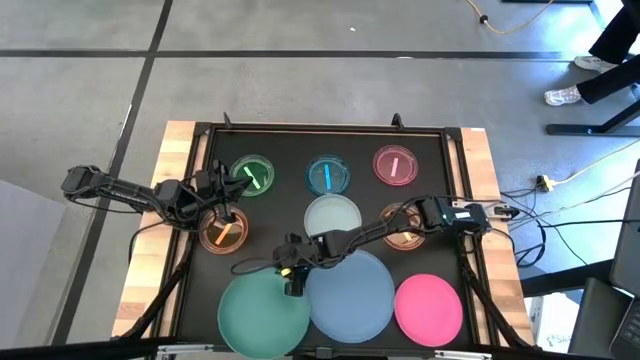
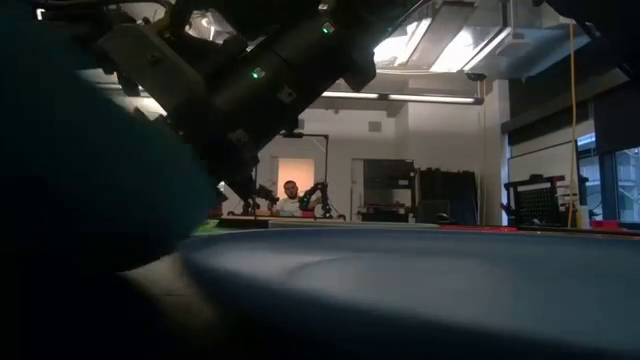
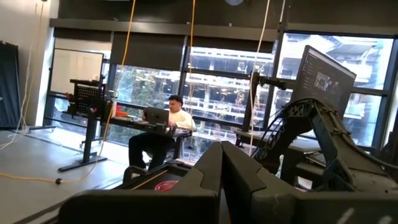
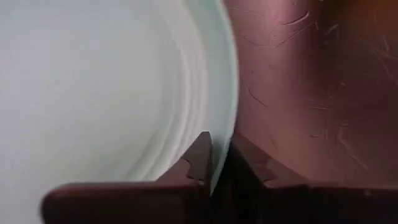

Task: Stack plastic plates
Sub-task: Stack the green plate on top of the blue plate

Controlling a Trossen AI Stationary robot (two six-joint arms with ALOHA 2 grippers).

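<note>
Your right hand point(image 1: 293, 280) sits low at the near middle of the tabletop point(image 1: 175, 160). Its two fingers are pinched almost together on a thin, pale green rim, which the right wrist view shows passing between the tips. I judge this to be the far right edge of the teal plate point(image 1: 255, 320), since the hand meets that plate there in the high view.

The teal plate lies near and left of the hand. The large blue plate point(image 1: 355, 300) lies just to the hand's right, its rim touching or slightly overlapping the teal one. The coming move turns on that: the stacking partner is right beside the held rim, a short way to the right. A round plate has no long axis to align. Your right arm is the nearer one for all of this.

Counted, you have nine plates.
- **Large:** three along the near edge, namely teal, blue and the large pink plate point(image 1: 428, 308).
- **Mid-size:** one pale plate point(image 1: 335, 215) in the centre.
- **Small:** five, with the green dish point(image 1: 252, 177), small blue dish point(image 1: 327, 176) and small pink dish point(image 1: 395, 166) along the far row, an orange dish point(image 1: 222, 236) at left, and a second orange dish point(image 1: 405, 238) under your right arm.

Your left hand point(image 1: 222, 208) waits above the left orange dish, fingers closed together on nothing.
</note>
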